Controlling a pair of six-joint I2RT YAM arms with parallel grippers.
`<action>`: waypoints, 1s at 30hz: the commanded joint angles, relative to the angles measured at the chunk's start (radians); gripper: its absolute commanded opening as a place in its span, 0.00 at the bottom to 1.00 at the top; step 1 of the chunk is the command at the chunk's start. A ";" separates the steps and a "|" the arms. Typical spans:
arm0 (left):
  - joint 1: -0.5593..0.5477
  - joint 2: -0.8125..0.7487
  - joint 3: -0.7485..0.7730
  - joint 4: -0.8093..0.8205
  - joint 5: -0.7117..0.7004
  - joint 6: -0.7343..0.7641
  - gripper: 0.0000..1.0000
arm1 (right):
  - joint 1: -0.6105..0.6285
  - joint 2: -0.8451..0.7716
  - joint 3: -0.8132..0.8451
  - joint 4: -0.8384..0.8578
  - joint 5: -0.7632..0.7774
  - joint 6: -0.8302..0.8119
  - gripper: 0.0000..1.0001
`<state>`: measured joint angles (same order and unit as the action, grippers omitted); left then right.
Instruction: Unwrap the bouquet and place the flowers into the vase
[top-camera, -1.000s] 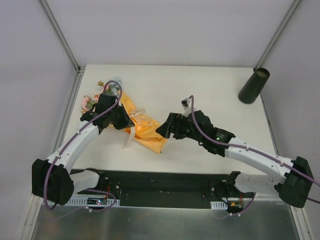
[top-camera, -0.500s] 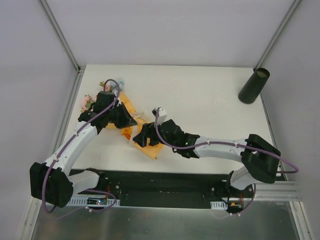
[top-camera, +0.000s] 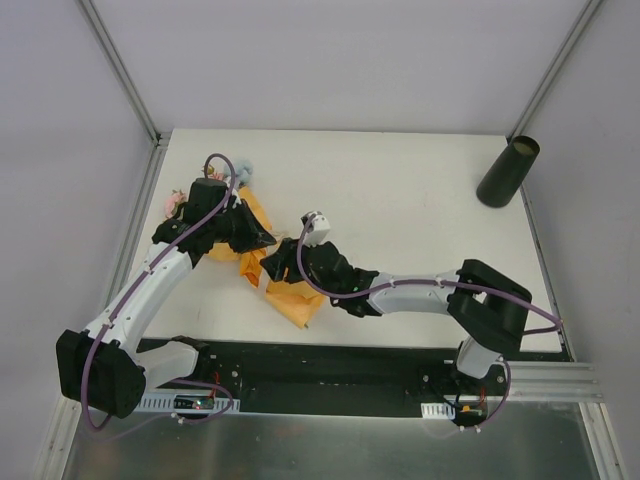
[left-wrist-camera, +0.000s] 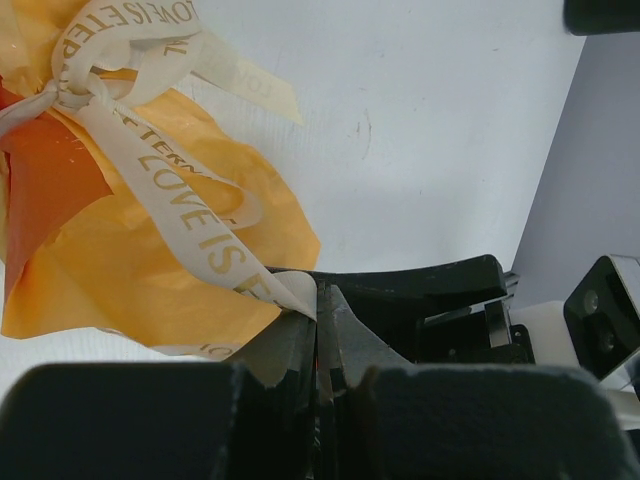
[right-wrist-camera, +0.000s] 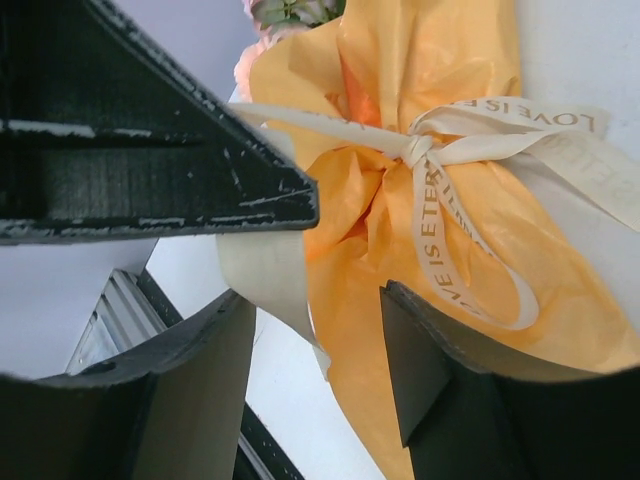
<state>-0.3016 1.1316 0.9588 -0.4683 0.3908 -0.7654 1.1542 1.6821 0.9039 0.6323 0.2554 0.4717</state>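
There is one bouquet (top-camera: 287, 300), one vase (top-camera: 508, 171), one ribbon (left-wrist-camera: 190, 215) and two arms on a single white table (top-camera: 400, 190).

The bouquet lies in the near left part of the table, wrapped in orange paper. Its flowers (top-camera: 176, 203) point to the far left and reach close to the left edge, while the paper's tail points toward the near edge. The cream ribbon with gold lettering is tied in a bow around the middle of the paper.

The left gripper (left-wrist-camera: 320, 300) is closed tight, pinching one ribbon tail between its fingers. That tail runs taut from the fingers up to the knot.

The right gripper (right-wrist-camera: 315, 300) is about half wide, with its jaws apart. The hanging end of the same ribbon tail and the orange paper behind it show in the gap between them. I cannot tell whether either finger touches them.

In the top view both grippers meet over the bouquet's middle, just beside each other. The left one (top-camera: 262, 238) is on the far side and the right one (top-camera: 274, 272) on the near side.

The vase stands in the far right corner, near the right edge and well apart from the bouquet. Bare tabletop spans the middle and far side between them. White walls close in the left, far and right sides.
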 joint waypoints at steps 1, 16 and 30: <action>-0.004 -0.018 0.043 -0.001 0.020 -0.017 0.00 | 0.006 0.030 0.027 0.118 0.082 0.057 0.58; 0.041 -0.006 0.092 -0.059 -0.035 0.090 0.40 | -0.001 -0.011 -0.005 0.129 0.128 0.047 0.00; 0.279 0.055 0.100 -0.142 -0.168 0.126 0.47 | -0.044 -0.108 -0.004 0.044 0.171 -0.002 0.00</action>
<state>-0.0410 1.1481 1.0447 -0.5869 0.2760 -0.6502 1.1206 1.6398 0.8917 0.6800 0.4046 0.5014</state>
